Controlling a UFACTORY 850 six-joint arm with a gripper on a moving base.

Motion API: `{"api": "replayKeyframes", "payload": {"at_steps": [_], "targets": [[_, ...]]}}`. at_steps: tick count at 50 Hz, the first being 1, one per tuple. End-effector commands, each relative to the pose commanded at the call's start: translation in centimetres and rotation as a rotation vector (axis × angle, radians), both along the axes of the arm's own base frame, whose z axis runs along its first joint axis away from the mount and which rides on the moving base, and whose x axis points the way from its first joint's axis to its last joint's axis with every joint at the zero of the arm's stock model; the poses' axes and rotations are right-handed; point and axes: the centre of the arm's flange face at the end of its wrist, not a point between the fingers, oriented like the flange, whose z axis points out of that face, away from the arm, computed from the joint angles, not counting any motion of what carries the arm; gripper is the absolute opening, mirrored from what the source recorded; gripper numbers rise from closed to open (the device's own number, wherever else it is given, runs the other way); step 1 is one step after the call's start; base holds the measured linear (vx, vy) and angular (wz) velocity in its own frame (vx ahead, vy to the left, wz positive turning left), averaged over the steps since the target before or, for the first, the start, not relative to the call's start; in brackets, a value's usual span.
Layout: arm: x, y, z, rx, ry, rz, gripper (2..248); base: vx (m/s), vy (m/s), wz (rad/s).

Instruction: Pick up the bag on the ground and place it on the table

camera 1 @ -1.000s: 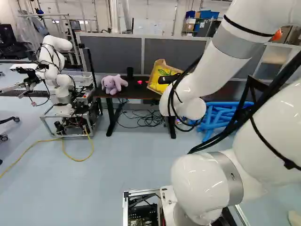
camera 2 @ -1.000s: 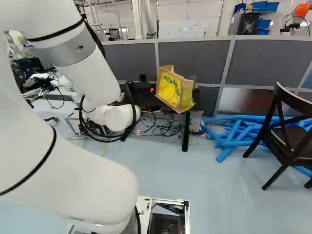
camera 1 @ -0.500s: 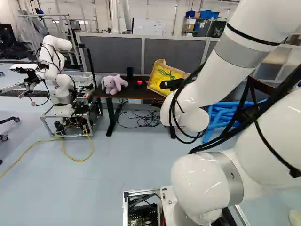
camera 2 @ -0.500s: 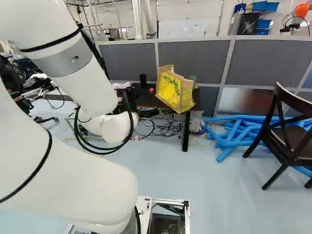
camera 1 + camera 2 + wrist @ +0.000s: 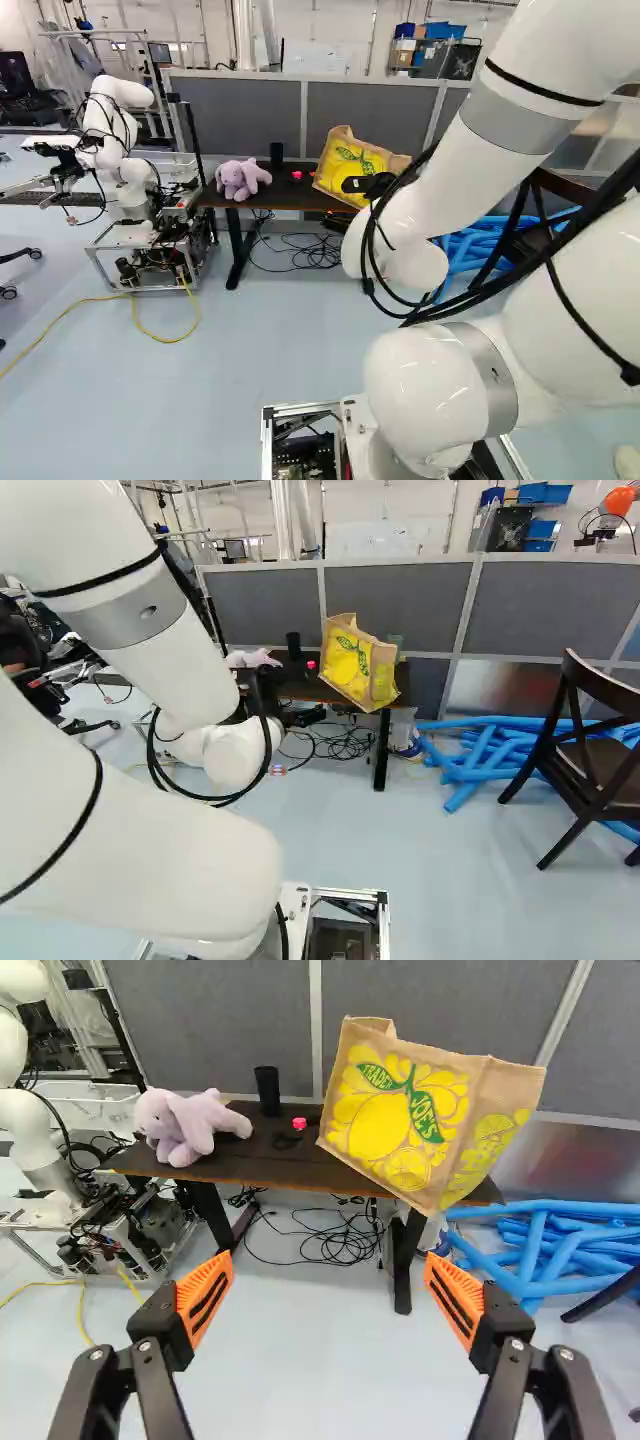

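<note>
table [image 5: 262, 1167] | lilac plush [image 5: 186, 1126] | black cup [image 5: 267, 1091] | pink object [image 5: 299, 1123] | tilted bag [image 5: 405, 1115]

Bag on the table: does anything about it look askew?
Yes. The bag sits tilted at the table end nearer the blue tubes, its low corner poking past the front edge. That looks precarious; it may slip, and the open fingers stand clear of it.

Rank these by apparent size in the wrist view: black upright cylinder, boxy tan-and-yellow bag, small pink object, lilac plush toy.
1. Bag
2. Plush toy
3. Black cylinder
4. Pink object

Bag [image 5: 398, 1120] aslant, apparently on table [image 5: 255, 1166]
</note>
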Motion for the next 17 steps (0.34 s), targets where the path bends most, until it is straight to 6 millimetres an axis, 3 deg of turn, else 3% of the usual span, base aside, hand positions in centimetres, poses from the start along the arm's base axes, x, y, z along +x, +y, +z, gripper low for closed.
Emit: {"api": "replayKeyframes", "payload": {"at_steps": [17], "targets": [[0.00, 0.00, 0.00, 0.000, 0.000, 0.000, 247, 0.000, 0.000, 0.000]]}}
